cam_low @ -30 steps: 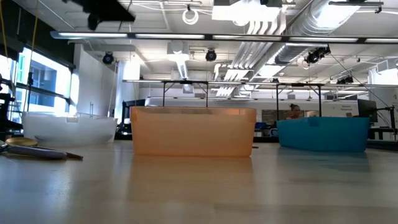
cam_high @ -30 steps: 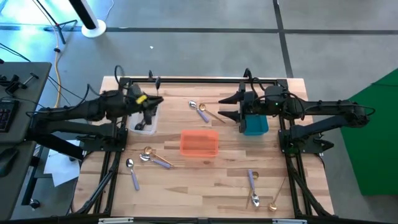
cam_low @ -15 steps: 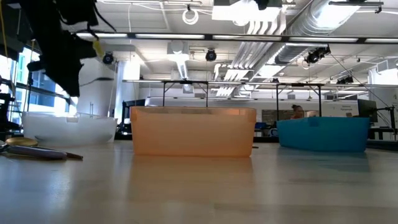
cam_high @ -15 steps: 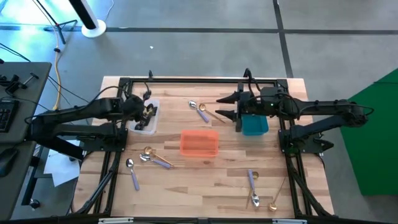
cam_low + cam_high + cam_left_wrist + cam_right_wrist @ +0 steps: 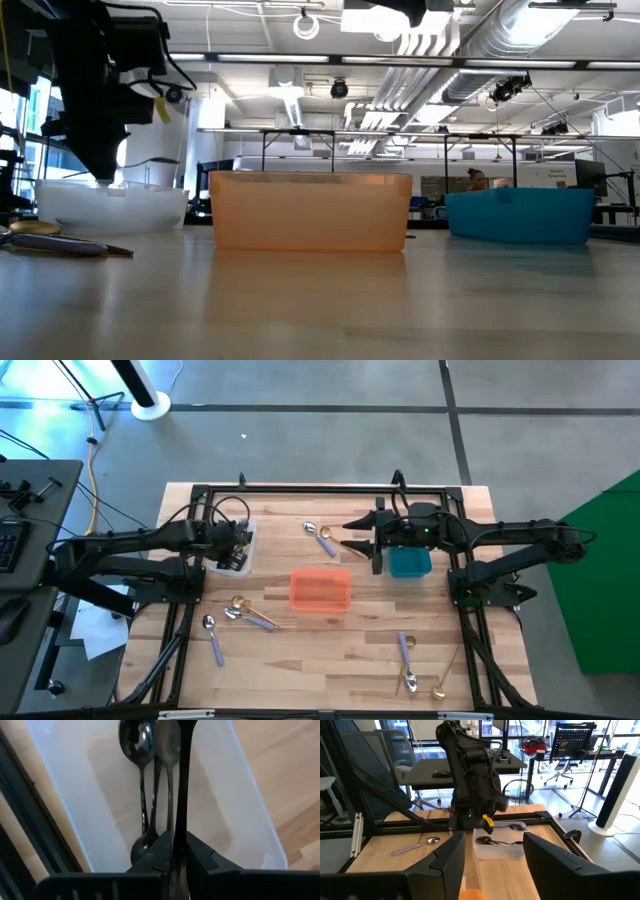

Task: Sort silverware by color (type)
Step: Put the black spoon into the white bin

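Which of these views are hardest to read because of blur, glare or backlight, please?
Left wrist view: the left gripper is a close, blurred mass over the clear bin. Low view: bright windows and ceiling lights silhouette the arm, and the near tabletop is soft. High view: evenly lit.

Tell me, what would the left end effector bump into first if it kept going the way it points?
Probably the black spoons lying in the clear bin. The left end effector points down into that bin, shut on a dark spoon handle.
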Tool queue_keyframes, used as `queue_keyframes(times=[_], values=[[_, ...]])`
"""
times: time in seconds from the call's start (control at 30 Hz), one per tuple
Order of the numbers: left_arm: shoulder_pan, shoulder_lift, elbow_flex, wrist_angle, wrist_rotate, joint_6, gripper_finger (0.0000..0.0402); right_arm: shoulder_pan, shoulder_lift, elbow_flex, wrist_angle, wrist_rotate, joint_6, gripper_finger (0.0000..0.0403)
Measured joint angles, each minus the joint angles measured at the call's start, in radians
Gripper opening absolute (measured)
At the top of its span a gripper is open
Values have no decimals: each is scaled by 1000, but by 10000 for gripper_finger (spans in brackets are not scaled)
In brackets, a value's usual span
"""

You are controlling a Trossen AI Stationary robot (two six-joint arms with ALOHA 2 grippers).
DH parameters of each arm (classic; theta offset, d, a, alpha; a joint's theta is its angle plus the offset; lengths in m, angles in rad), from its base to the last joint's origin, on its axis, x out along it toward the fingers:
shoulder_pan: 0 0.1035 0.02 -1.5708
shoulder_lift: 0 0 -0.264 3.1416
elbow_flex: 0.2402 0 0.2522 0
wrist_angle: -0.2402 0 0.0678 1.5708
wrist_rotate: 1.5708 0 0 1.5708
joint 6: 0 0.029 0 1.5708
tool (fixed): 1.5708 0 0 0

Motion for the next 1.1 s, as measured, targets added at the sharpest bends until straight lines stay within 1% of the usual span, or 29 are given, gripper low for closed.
queue_keyframes(times=[0.17, 0.4, 0.63, 0.8, 0.87, 1.1], values=[[0, 87, 0, 7, 28, 2, 14, 0, 0, 0, 3, 0, 0, 185], [0, 183, 0, 41, 26, 28, 14, 0, 0, 0, 2, -1, 1, 185], [2, 264, 0, 66, -1, 31, 14, 1, 0, 0, 2, -2, 3, 185], [38, 321, 0, 69, 12, 31, 14, 1, 0, 0, 2, -5, 3, 185], [58, 337, 1, 74, 23, 53, 14, 1, 0, 0, 2, -12, 3, 185], [107, 377, 1, 164, 54, 111, 14, 1, 0, 0, 1, -14, 3, 185]])
